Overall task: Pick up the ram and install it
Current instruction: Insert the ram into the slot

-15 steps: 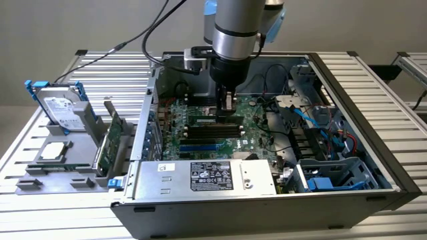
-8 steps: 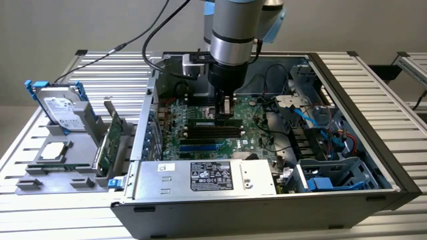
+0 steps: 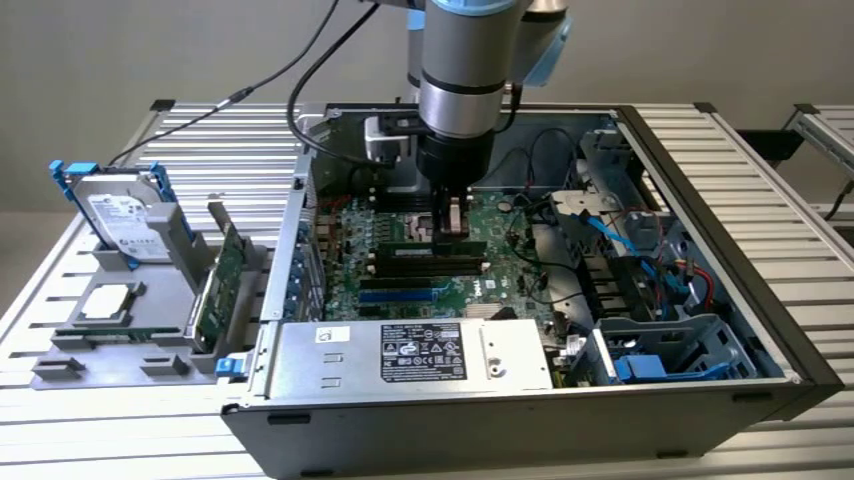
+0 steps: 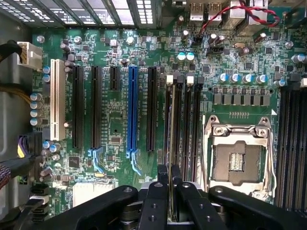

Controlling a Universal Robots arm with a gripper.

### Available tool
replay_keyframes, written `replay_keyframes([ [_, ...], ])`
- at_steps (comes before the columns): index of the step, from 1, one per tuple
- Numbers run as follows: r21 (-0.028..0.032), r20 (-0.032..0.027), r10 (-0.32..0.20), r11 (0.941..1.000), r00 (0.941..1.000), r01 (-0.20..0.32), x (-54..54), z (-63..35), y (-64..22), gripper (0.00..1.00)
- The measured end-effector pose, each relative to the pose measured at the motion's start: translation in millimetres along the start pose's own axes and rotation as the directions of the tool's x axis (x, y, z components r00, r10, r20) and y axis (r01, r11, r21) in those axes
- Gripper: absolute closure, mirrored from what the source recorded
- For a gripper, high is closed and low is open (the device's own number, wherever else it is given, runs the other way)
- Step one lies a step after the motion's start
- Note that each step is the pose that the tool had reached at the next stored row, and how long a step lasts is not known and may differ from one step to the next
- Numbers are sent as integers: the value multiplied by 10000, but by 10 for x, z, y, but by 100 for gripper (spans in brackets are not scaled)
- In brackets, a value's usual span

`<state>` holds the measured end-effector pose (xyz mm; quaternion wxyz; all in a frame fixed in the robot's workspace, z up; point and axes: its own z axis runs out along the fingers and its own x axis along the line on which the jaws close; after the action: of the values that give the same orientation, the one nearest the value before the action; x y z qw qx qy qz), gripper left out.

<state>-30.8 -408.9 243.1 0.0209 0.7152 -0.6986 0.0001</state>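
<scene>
In the exterior view my gripper (image 3: 454, 228) reaches down into the open computer case (image 3: 694, 150), right over the black memory slots (image 3: 427, 265) of the motherboard. The ram (image 3: 424, 249) is a thin green stick lying level under the fingers, along the nearest slot. In the wrist view I see the ram (image 4: 169, 139) edge-on as a thin line over a black memory slot (image 4: 176, 120). My gripper (image 4: 170, 187) is shut on it, with a black finger (image 4: 160, 189) pressed against each side. Whether the ram sits fully in the slot I cannot tell.
A silver hard drive with blue rails (image 3: 120, 212) and a green expansion card (image 3: 224, 285) stand in a grey fixture (image 3: 120, 350) at the exterior view's left. The power supply (image 3: 414, 352) fills the case's front. Cables (image 3: 627, 250) crowd its right side. A CPU socket (image 4: 237, 158) lies beside the memory slots.
</scene>
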Motion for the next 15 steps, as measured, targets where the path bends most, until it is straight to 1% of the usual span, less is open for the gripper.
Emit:
replay_keyframes([
  [4, 5, 30, -154, 9999, 9999, 154, 0, 8, 1, 86],
  [9, 6, 39, -170, 9999, 9998, 170, -1, 27, 0, 86],
  [15, -28, 41, -173, 9998, 9998, 173, -2, 53, 0, 86],
])
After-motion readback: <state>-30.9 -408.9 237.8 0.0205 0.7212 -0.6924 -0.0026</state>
